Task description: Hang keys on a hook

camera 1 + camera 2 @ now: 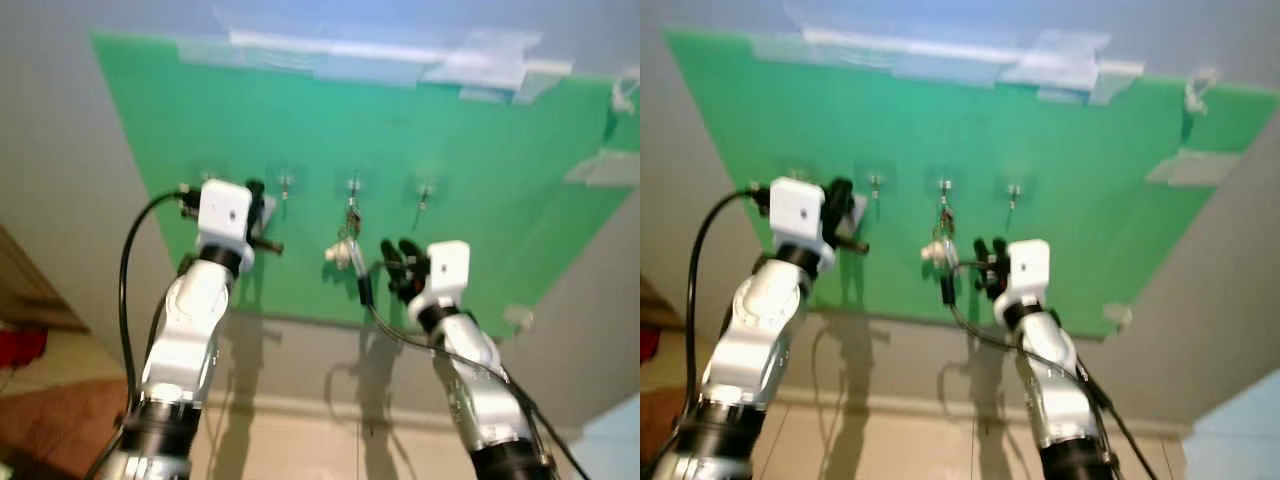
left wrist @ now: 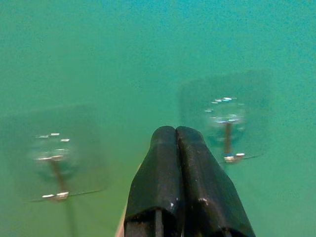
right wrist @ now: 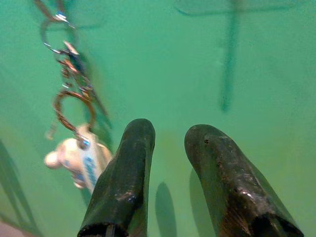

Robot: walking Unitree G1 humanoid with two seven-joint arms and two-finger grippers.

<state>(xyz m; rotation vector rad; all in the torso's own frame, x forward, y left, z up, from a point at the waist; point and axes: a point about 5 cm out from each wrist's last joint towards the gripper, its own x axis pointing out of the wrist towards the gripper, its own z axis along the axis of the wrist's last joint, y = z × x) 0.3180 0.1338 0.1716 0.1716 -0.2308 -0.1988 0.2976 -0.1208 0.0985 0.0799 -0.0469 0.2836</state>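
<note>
A green board [image 1: 430, 130] on the wall carries a row of small metal hooks. The keys [image 1: 347, 240], with a ring chain and a white charm [image 3: 79, 158], hang from the middle hook [image 1: 353, 186]. My right gripper [image 1: 403, 257] is open just right of the keys, its fingers [image 3: 123, 177] apart and holding nothing. My left gripper [image 1: 257, 200] is shut and empty, raised close to the board between two hooks [image 2: 227, 128], left of the keys.
One further hook sits right of the keys. Tape strips [image 1: 470, 60] hold the board's top edge. Grey wall lies below the board, then pale floor [image 1: 300, 440]. A red object [image 1: 20, 345] and wooden furniture stand at the far left.
</note>
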